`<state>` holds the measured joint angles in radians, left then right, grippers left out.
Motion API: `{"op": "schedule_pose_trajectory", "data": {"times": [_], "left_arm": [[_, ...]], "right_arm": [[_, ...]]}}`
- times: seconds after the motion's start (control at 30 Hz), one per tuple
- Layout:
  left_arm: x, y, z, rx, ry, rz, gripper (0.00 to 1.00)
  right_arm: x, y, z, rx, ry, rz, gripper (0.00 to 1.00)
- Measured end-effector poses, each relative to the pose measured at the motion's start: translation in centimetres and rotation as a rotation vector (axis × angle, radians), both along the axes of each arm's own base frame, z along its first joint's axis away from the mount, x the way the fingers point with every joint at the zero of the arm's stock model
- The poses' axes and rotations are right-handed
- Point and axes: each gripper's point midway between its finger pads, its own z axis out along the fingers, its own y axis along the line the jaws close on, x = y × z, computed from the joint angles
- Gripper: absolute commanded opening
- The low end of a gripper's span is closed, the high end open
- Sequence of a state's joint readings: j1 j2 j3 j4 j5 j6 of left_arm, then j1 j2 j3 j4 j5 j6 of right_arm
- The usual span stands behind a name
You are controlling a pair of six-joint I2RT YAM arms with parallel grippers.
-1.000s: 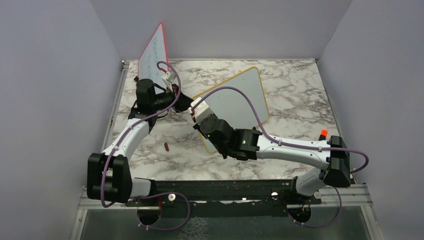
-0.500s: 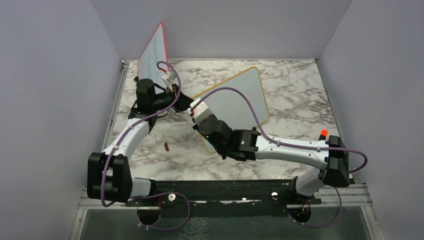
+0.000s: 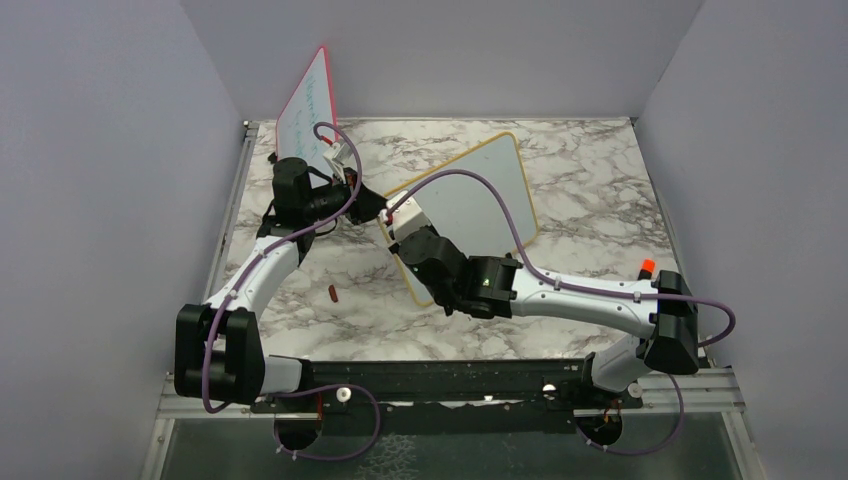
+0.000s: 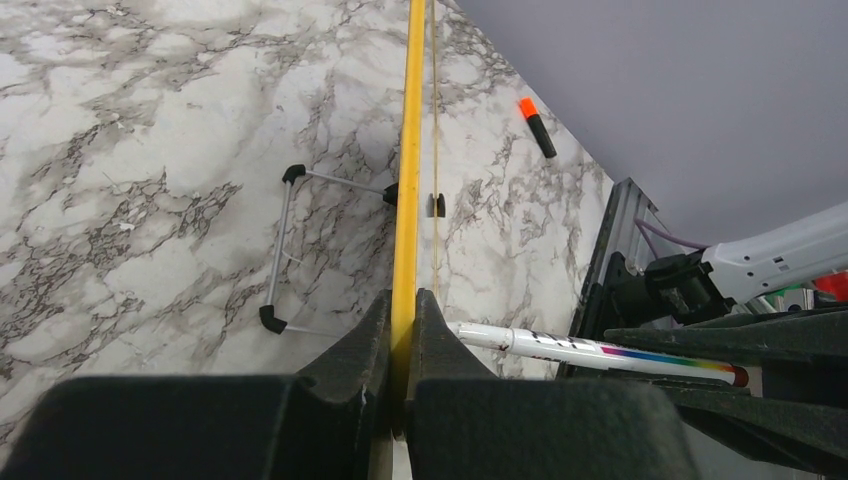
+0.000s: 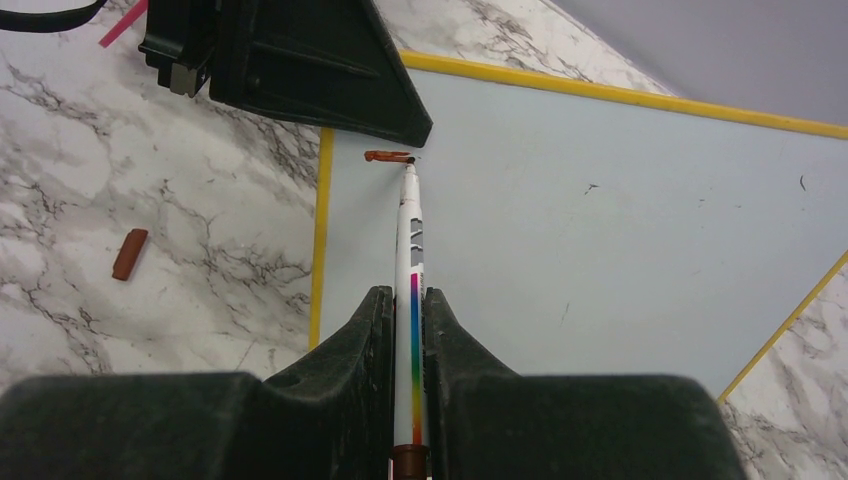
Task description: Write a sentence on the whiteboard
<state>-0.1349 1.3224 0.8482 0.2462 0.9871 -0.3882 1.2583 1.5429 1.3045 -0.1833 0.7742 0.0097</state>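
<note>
The whiteboard (image 3: 470,205) with its yellow-orange frame stands propped at the table's middle; it also shows in the right wrist view (image 5: 620,220) and edge-on in the left wrist view (image 4: 408,150). My left gripper (image 4: 403,300) is shut on its frame at the left corner (image 3: 372,208). My right gripper (image 5: 408,300) is shut on a white marker (image 5: 409,250) with a rainbow stripe, its tip touching the board's upper left. A short dark red stroke (image 5: 388,156) lies by the tip; no words of the sentence show.
A red-pink-framed board (image 3: 310,105) with faint writing leans at the back left. A dark red marker cap (image 3: 332,293) lies on the marble, also seen in the right wrist view (image 5: 129,254). An orange-tipped marker (image 3: 646,266) lies at the right edge.
My right gripper has shifted slightly toward the board's upper left corner with the marker. The left arm and board have not moved.
</note>
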Motion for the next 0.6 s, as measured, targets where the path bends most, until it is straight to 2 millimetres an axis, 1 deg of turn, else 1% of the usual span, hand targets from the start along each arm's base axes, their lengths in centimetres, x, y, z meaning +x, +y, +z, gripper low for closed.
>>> {"op": "schedule_pose_trajectory", "data": {"times": [0.33,0.5,0.6], "left_arm": [[0.06,0.01,-0.04,-0.001,0.004,0.004,0.0],[0.01,-0.05,-0.02,-0.001,0.004,0.002,0.0],[0.01,-0.05,-0.01,-0.001,0.004,0.002,0.0]], "right_arm": [[0.11,-0.17,0.18,0.011,0.005,-0.002,0.01],[0.0,-0.45,0.36,0.027,0.019,0.031,0.01],[-0.13,-0.25,0.5,0.036,0.028,0.053,0.01]]}}
